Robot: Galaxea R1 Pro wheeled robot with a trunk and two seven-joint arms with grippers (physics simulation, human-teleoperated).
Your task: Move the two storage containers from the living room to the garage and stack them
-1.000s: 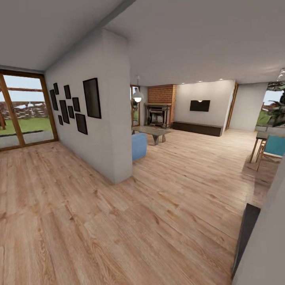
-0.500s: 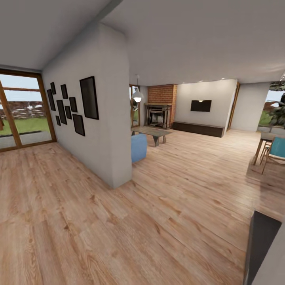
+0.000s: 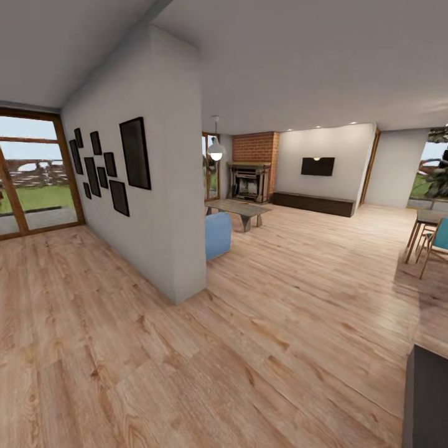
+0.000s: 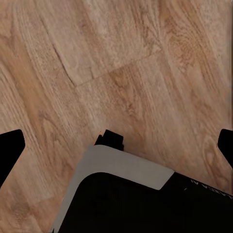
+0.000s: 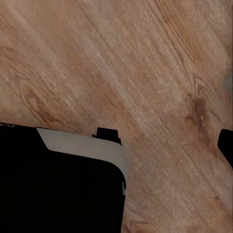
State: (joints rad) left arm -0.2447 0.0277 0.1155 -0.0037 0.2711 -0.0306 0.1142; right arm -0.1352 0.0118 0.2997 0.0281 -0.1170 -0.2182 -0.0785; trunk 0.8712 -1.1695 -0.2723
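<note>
The robot is facing the living room (image 3: 298, 205) across a light wood floor (image 3: 249, 323), with a white wall (image 3: 168, 205) of black frames (image 3: 135, 152) dividing the view and a blue sofa (image 3: 218, 233) beside a coffee table (image 3: 239, 208). Both wrist cameras are looking down at planks over the robot's dark base (image 4: 141, 204), and the left gripper (image 4: 119, 150) is hanging released with its fingertips (image 4: 9, 145) spread wide. The right gripper's fingertip (image 5: 225, 143) is barely showing, so I cannot tell its state.

Light wood-plank floor (image 3: 261, 323) runs past a white partition wall (image 3: 168, 186) hung with black frames (image 3: 135, 153) toward a brick fireplace (image 3: 252, 165).
</note>
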